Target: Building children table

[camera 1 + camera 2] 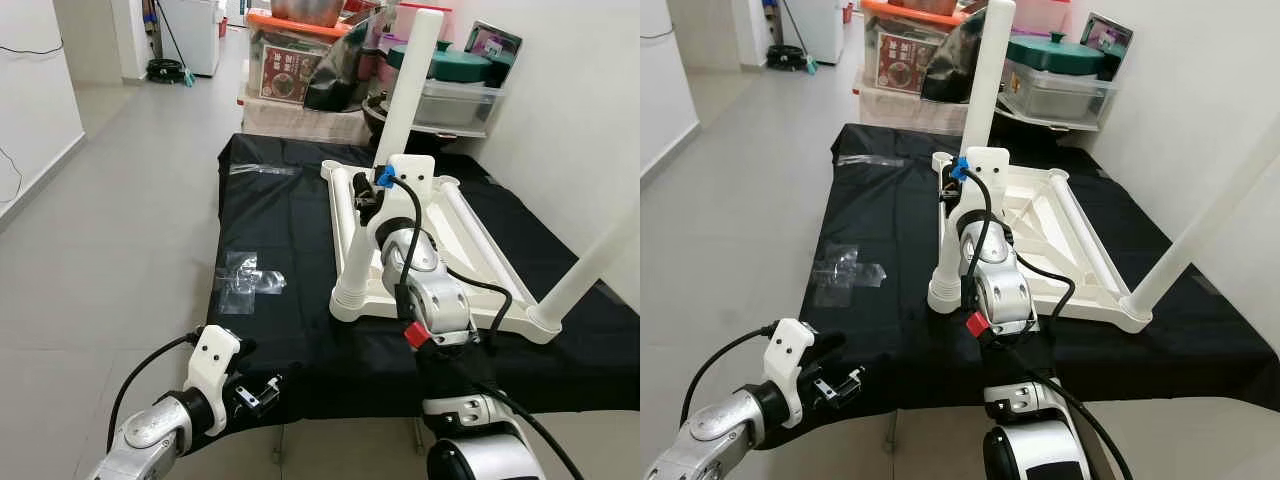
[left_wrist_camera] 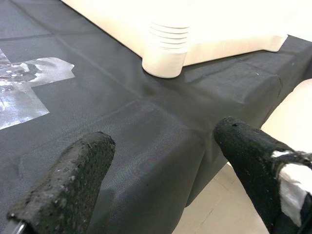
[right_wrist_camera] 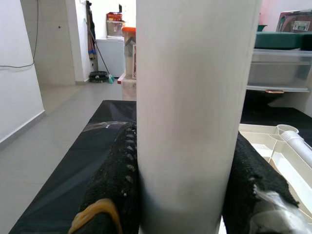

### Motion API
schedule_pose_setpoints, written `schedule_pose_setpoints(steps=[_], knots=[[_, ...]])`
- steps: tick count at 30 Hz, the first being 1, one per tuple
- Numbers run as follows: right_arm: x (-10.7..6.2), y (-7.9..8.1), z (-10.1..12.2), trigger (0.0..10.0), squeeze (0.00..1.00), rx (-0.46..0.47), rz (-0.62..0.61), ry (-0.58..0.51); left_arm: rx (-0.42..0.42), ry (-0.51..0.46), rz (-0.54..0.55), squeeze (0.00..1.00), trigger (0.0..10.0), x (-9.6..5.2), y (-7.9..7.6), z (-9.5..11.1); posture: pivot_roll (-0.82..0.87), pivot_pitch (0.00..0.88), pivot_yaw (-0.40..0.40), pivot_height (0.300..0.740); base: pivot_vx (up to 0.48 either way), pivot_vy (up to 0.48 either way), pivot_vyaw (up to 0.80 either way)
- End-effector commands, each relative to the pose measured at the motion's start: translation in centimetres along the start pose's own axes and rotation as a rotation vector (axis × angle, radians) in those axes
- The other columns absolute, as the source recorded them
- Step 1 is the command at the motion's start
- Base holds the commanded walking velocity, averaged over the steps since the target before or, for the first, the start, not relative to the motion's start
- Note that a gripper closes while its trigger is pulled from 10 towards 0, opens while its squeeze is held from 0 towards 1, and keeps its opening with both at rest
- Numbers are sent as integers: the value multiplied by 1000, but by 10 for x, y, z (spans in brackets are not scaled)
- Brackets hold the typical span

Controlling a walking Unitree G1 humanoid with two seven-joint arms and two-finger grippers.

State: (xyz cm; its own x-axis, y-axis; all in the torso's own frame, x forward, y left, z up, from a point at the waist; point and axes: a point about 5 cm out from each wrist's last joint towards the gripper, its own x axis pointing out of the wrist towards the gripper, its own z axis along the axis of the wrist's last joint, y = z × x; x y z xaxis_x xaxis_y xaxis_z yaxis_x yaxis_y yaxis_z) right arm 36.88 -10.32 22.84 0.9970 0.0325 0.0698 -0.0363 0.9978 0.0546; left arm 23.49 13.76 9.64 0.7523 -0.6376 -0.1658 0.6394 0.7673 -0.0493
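Left eye view — upturned white table top (image 1: 470,255) lay on the black-draped bench (image 1: 290,215), near its front edge; open floor (image 1: 110,200) lay to the left.
Left wrist view — left end effector (image 2: 161,170) spread at the bench edge.
Right wrist view — right end effector (image 3: 195,190) pinched the upright white leg (image 3: 197,97).

Both head views look forward and down on the black cloth (image 1: 290,230), with the upturned white table (image 1: 470,250) at one o'clock. The left wrist camera skims that cloth low; the right wrist camera sits close against an upright leg (image 3: 195,112)
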Motion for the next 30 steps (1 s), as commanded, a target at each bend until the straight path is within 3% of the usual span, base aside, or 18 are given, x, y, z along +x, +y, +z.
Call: schedule_pose_setpoints(steps=[1, 30], knots=[[-3, -13, -37, 10000, 0, -4, -51, 175, 2, 12, -10, 0, 10000, 3, -2, -3, 38, 0, -155, 740, 0, 0, 0], [-7, -9, -30, 10000, 0, 58, -39, 120, 15, 19, -15, 0, 10000, 2, 1, -2, 36, 0, -142, 740, 0, 0, 0]])
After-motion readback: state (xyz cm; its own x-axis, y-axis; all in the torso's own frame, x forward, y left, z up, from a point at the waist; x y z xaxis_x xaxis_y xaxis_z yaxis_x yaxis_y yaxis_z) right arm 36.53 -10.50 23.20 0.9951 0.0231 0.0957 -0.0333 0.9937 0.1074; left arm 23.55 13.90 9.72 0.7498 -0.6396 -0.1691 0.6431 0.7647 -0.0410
